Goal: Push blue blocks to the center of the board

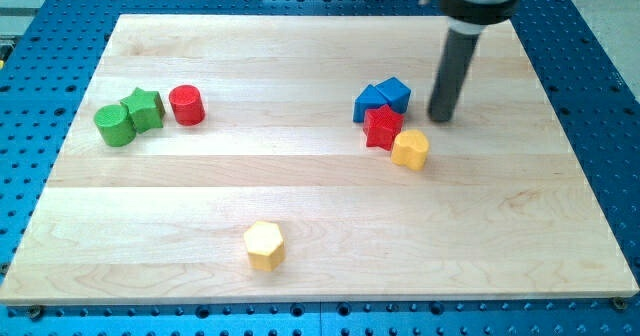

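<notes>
While the two blue blocks sit pressed together right of the board's middle and toward the view's top, my tip stands just beside them on the view's right, apart from them by a narrow gap. It is a plain rod end, so there is nothing to open or close; no end effector with jaws shows. The step in hand looks like the approach for a push toward the view's left and slightly down, which is where the centre lies.

A red star block touches the blue pair from below, and a yellow block leans against the red one. The next move, as I judge it, calls for contact on the right face of the blue pair, high enough to miss the red star; otherwise red and yellow would be dragged along.

Well apart at the view's left lie a green cylinder, a green star block and a red cylinder; a yellow hexagonal block sits near the bottom. The worktop is pale wood in planks, resting on a blue perforated base.
</notes>
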